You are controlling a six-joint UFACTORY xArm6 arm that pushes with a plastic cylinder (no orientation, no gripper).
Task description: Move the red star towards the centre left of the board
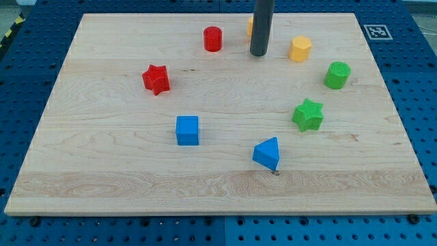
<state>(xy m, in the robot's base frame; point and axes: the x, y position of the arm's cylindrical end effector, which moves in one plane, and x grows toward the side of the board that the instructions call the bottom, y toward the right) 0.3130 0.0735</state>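
Note:
The red star lies on the wooden board in the upper left part. My tip is near the view's top centre, well to the right of the red star. It stands between the red cylinder on its left and the yellow hexagonal block on its right, touching neither. The rod partly hides an orange block behind it.
A green cylinder sits at the right. A green star lies below it. A blue cube sits left of centre, and a blue triangular block lies below centre. A marker tag is at the board's top right corner.

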